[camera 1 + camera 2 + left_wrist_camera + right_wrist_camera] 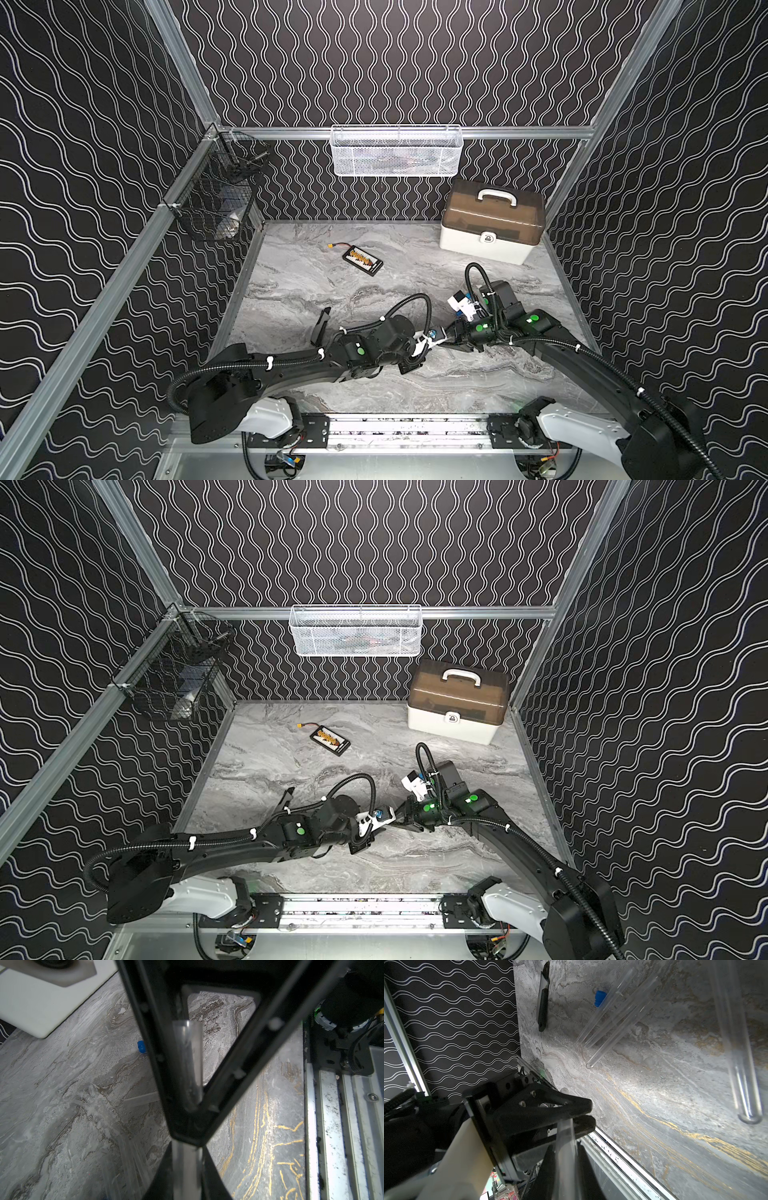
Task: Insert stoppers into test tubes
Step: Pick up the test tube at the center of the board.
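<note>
One tube (188,1053) at 4 o'clock of table (62,1084) centre, clenched by right end effector, not yet by left end effector (588,1114). Blue stopper (141,1046) loose on table. Best close left firm, free right for stopper.

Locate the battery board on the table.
In both top views the battery board lies on the far half of the marble table, left of centre, left of the white toolbox.

- Both top views: high at cell front, angled down/back over whole marble top (291,282) (near-identical pair).
- Wrist cams: v. close, facing each other; share clear tube (187,1053).
</note>
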